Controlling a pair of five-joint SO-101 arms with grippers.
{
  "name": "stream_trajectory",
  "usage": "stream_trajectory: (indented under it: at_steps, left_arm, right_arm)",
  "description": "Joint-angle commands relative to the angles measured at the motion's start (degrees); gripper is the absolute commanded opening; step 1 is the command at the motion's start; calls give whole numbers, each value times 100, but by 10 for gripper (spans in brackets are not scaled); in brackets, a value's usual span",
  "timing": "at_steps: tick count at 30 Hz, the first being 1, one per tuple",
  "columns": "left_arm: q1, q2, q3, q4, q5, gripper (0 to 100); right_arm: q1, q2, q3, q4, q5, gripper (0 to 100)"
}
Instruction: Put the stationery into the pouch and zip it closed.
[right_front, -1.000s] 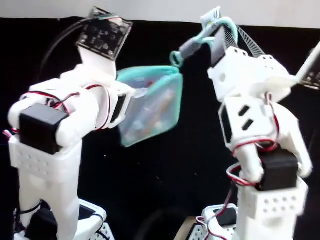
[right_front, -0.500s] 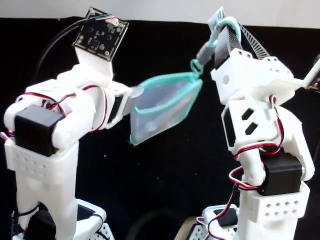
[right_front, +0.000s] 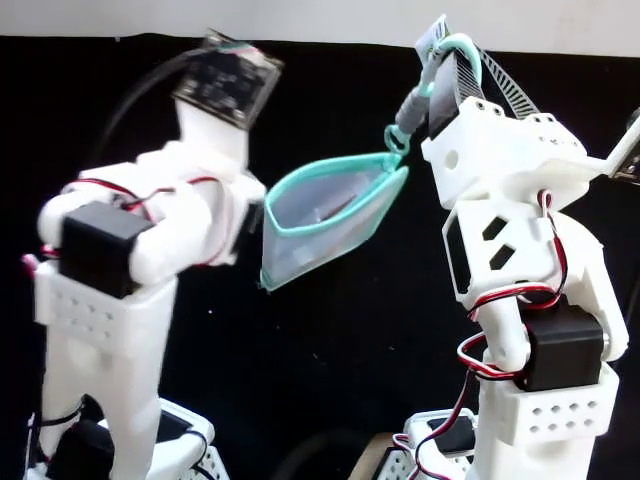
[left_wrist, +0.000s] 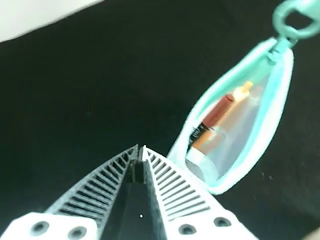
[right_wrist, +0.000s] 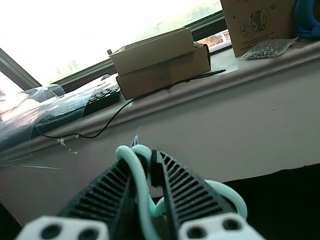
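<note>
The left arm (right_front: 150, 240) stands at the left of the high view, its forearm raised and turned toward the middle. In the left wrist view the left gripper (left_wrist: 141, 150) is clenched, its two ribbed fingers pressed tip to tip with nothing between them. It is above the black cloth (right_front: 330, 380) that covers the table.

Just beside that gripper is the pouch (right_front: 330, 215). It is clear plastic with a teal zip rim, and whether the rim touches the finger cannot be told. The pouch is in the air between the two arms, tilted, with its low corner toward the left arm and its high corner toward the right arm. The zip is undone and the mouth gapes in a long oval facing the left arm. The stationery (left_wrist: 220, 112) lies inside: a brown pen-like stick, with orange and pale pieces beside it near the bottom.

At the pouch's high corner a teal clasp (right_front: 396, 137) joins it to a teal cord (right_wrist: 129, 159) that rises to the right. The right gripper (right_wrist: 146, 150) is grasping this cord, which is pinched between its fingers and loops out past them. The right arm (right_front: 520, 250) stands upright at the right of the high view, with the gripper at its top. Beyond the gripper, the right wrist view shows a pale wall, a sill (right_wrist: 250, 75) and stacked boxes (right_wrist: 160, 62).
</note>
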Motion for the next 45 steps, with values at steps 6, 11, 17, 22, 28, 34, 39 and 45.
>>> stream_trajectory:
  at_steps: [6,11,17,22,28,34,39,45]
  left_arm:
    - [1200,-110,224,-9,-44,7]
    - [1525,-110,207,-9,-466,7]
    - [1745,-611,224,-9,-958,7]
    - [1868,-778,242,79,-993,7]
    - [1877,-822,664,35,-1002,7]
    - [2202,-831,-171,158,-976,7]
    - [2343,-804,-435,185,-985,7]
    - [2958,-769,-418,185,-1002,7]
  right_arm:
    - [-40,-84,-31,-145,-18,7]
    - [-40,-84,-31,-136,-18,7]
    - [-31,-84,-22,-127,-18,7]
    - [-31,-84,-31,-145,-18,7]
    - [-40,-84,-75,-171,-53,7]
    - [-40,-84,-31,-171,-53,7]
    - [-40,-84,-31,-171,-53,7]
    - [-13,-84,-22,-145,-53,7]
